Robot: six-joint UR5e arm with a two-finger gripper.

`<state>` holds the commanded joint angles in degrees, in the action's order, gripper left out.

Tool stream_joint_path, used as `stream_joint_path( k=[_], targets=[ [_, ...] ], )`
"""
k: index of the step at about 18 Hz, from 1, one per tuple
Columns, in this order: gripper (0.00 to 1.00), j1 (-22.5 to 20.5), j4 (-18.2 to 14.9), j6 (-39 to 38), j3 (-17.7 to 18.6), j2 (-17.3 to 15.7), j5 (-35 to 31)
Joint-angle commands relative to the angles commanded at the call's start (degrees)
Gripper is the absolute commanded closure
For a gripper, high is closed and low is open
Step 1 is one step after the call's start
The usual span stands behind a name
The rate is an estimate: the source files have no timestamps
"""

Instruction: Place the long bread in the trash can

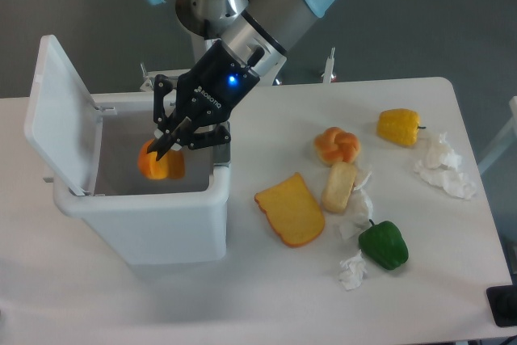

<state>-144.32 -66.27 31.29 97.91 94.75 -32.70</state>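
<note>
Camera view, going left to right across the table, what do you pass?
Trash can with the long bread over its opening under the gripper → toast slice → knotted bun → green pepper → yellow pepper → crumpled tissue.

White round-cornered table [266, 296] — plain dark grey wall [420, 14] behind, even, soft light

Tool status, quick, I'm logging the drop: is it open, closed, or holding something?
Tool: closed on the long bread, holding it inside the open trash can.
</note>
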Motion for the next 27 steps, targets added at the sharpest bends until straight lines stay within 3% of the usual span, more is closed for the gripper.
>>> stream_joint_path(
  k=[7, 13, 20, 27],
  targets=[
    [0.62, 0.00, 0.09, 0.09, -0.17, -0.09, 0.00],
    [0.51, -0.26, 0.09, 0.18, -0.35, -0.09, 0.00],
    [0.03, -3.87, 0.18, 4.66, -2.37, -0.62, -0.09],
    [0.00, -7.73, 0.35, 5.45, -4.30, -0.97, -0.17]
  ],
)
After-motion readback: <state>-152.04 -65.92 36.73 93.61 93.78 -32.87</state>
